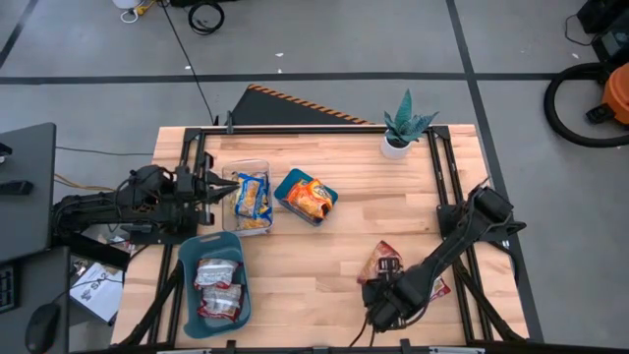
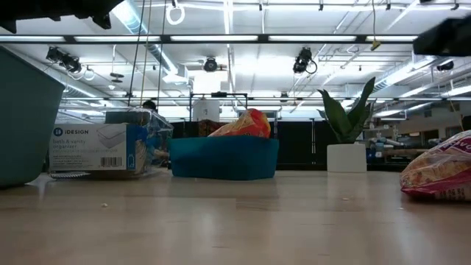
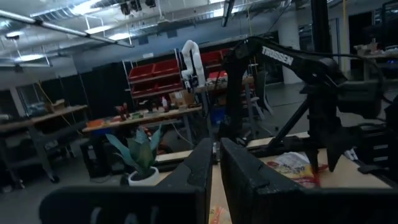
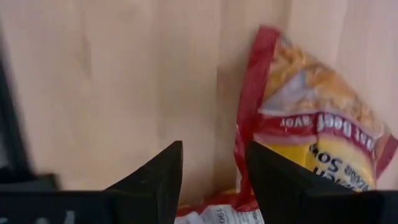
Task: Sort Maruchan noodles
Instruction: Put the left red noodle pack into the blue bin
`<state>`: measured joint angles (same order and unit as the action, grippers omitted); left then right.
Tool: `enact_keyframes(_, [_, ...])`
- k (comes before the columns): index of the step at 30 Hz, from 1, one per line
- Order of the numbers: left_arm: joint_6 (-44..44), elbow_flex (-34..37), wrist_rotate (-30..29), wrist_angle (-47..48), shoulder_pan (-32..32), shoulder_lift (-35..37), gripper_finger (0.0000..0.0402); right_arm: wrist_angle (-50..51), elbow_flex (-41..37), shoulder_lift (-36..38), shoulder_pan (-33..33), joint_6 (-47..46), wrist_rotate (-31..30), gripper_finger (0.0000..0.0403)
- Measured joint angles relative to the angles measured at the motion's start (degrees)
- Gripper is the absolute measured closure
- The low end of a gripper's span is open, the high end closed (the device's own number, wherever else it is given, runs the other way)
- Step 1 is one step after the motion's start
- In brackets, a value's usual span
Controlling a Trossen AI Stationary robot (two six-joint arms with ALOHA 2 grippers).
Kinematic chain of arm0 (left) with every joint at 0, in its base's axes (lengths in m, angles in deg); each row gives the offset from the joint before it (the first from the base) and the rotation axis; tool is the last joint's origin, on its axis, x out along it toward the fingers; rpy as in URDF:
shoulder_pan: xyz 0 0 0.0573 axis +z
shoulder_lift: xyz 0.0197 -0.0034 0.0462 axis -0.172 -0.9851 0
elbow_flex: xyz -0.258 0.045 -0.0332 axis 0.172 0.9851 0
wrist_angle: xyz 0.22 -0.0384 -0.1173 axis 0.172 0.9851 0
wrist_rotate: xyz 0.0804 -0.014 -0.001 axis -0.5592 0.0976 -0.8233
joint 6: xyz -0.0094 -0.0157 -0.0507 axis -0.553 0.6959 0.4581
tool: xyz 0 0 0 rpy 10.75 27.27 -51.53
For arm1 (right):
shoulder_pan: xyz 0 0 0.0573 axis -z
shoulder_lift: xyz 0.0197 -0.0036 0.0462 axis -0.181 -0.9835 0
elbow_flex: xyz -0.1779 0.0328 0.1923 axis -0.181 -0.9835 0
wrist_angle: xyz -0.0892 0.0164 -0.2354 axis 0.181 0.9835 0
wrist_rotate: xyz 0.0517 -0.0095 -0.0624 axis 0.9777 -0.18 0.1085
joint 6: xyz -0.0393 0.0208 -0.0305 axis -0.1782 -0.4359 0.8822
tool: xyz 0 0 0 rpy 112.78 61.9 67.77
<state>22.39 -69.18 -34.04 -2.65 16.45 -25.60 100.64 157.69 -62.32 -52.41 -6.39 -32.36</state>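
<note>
Wood table [image 1: 324,265]: light butcher-block top, you see both arms on it from above.
Right gripper [image 1: 378,313]: low at the near right edge of the table, fingers spread apart, the edge of a red packet between them; in your right wrist view one fingertip sits over a packet.
Red packets [image 1: 385,264]: red-and-silver noodle packs lying loose on the wood at near right, partly under the right gripper; you can't tell if they touch it. One shows close up in the right wrist view [image 4: 311,118].
Left gripper [image 1: 218,189]: at the far left of the table, beside the clear container, fingers almost together with a thin gap, holding nothing you can see.
Clear container [image 1: 252,200]: far left, holds the yellow-and-blue packets [image 1: 254,196].
Small teal bin [image 1: 306,197]: centre far, tilted, holds orange packets [image 1: 311,198].
Large teal bin [image 1: 212,287]: near left, holds red-and-white packets [image 1: 218,287].
Plant [image 1: 404,126]: white pot, far right corner.
</note>
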Motion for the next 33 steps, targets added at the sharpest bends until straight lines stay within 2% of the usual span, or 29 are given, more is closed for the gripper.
enact_keyframes(8, [-1.22, 0.0, 0.02, -0.78, -0.02, 0.0, 0.0365, 5.87, 0.0, -2.42, -1.2, -1.01, -2.93, 0.0276])
enact_keyframes(16, [-0.04, 0.0, 0.01, -0.87, -0.01, 0.0, 0.0365, 13.12, 0.02, -3.4, -2.68, 1.67, -4.33, 0.039])
enact_keyframes(21, [0.86, 0.0, 0.02, -0.3, -0.01, 0.0, 0.0365, 17.51, 0.48, -2.94, -2.03, 2.19, -6.37, 0.0396])
enact_keyframes(26, [1.33, 0.0, 0.02, 0.52, 0.0, 0.02, 0.0365, 23.99, 5.0, -2.26, 0.64, 3.34, -8.63, 0.0398])
enact_keyframes(33, [6.98, 0.0, 0.07, 1.36, 0.0, 0.02, 0.0365, 22.18, 13.81, -2.29, 6.93, 7.21, -11.14, 0.04])
